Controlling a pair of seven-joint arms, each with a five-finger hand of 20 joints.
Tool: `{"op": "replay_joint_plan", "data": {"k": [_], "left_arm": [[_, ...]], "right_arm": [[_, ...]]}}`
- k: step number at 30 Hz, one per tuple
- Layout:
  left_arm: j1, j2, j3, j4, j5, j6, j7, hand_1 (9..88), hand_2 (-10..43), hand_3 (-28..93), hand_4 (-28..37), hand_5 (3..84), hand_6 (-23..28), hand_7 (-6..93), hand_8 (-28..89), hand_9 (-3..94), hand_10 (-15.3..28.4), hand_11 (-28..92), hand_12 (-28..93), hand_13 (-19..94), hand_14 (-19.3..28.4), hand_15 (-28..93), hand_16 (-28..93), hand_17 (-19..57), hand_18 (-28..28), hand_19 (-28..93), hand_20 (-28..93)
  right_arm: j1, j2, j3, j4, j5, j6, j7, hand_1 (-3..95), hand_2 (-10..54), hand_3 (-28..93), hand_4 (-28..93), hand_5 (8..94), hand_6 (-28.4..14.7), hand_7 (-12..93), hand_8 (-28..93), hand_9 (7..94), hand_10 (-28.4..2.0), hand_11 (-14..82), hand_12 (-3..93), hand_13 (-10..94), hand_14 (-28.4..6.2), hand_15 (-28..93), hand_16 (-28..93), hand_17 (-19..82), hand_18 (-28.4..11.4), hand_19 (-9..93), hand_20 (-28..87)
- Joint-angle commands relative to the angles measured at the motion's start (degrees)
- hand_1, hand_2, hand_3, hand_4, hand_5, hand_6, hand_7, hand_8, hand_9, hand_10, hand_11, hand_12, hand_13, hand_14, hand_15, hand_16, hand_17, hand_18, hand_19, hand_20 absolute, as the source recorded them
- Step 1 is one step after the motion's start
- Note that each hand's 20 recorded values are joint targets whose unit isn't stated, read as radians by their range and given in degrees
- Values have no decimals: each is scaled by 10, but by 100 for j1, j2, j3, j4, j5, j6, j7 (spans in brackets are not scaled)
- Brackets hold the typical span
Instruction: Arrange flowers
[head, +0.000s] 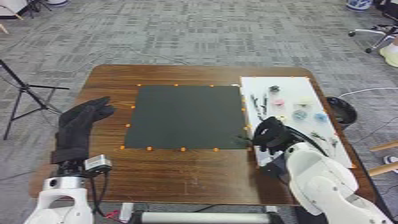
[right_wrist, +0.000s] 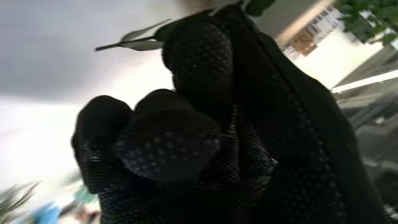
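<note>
My right hand is over the left edge of the white sheet, its fingers curled round a green leafy sprig whose leaves stick out towards the dark mat. In the right wrist view, leaves of that sprig poke out beside the fingertips of the same hand; its stem is mostly hidden by the glove. Pink and blue flowers lie on the sheet, with dark thin stems beside them. At the table's left side, my left hand has relaxed fingers.
The brown table surrounds the mat, which has small orange markers along its edges. More green sprigs lie on the sheet to the right of my right hand. A black round bin stands off the table's right edge.
</note>
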Motion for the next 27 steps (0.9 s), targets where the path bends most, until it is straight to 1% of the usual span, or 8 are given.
{"op": "replay_joint_plan", "data": {"k": [1,4,5,9,11,14,19,27], "left_arm": [[-8,221,-336,266,-294,568,79,258,27,691,-271,544,33,164,-69,528,151,257,154,397,174,243,-4,79,115,85,176],[-29,238,-422,305,-194,604,52,246,30,693,-279,541,32,160,-69,525,151,253,153,389,173,228,-1,79,114,84,176],[-18,242,-448,308,-212,625,24,244,31,694,-280,541,33,160,-68,524,151,251,153,387,171,220,-1,79,114,84,176],[-57,274,-443,472,-228,694,-81,239,34,691,-282,541,33,158,-67,520,151,246,152,378,167,206,3,78,113,83,175],[-49,263,-471,534,-185,664,-129,232,36,691,-282,540,34,155,-68,517,150,243,150,375,167,201,5,78,112,82,175],[-27,293,-509,652,-147,716,-107,213,45,685,-282,539,33,149,-69,516,151,239,148,369,164,188,3,77,112,81,175],[-39,373,-558,801,-212,903,-79,198,61,679,-283,542,31,147,-68,517,151,235,146,370,164,180,7,77,110,79,175],[-197,376,-485,933,-140,787,-77,188,67,688,-283,548,29,150,-71,518,151,233,146,372,161,176,8,78,109,78,176]], "right_arm": [[1021,-111,-331,98,562,272,-91,630,-95,559,-54,679,-32,384,235,923,-82,305,416,937,-11,587,359,643,-140,932,527],[1292,-246,-410,162,1202,348,40,630,-95,560,-53,677,-34,396,225,925,-85,307,412,937,-11,590,356,643,-139,932,529],[1420,-306,-459,184,1582,341,123,631,-95,560,-53,676,-35,398,222,927,-86,306,408,937,-11,591,356,643,-138,932,529],[1998,-440,-971,428,2229,292,208,633,-95,558,-53,675,-36,410,215,930,-90,305,396,937,-12,592,355,644,-138,932,530],[2254,-541,-1198,565,2585,370,265,635,-95,557,-52,674,-38,414,213,933,-94,299,384,937,-12,592,354,645,-138,932,529],[2658,-711,-1603,772,2752,472,260,636,-95,555,-49,674,-38,415,208,934,-98,288,373,937,-12,592,354,646,-137,932,527],[3386,-1082,-2448,1235,2427,561,171,638,-95,551,-46,673,-39,422,201,936,-101,285,352,937,-11,591,354,648,-137,932,522],[3999,-2067,-3019,2348,1490,733,73,640,-95,548,-45,669,-39,434,193,937,-102,283,345,937,-9,591,351,647,-137,932,521]]}}
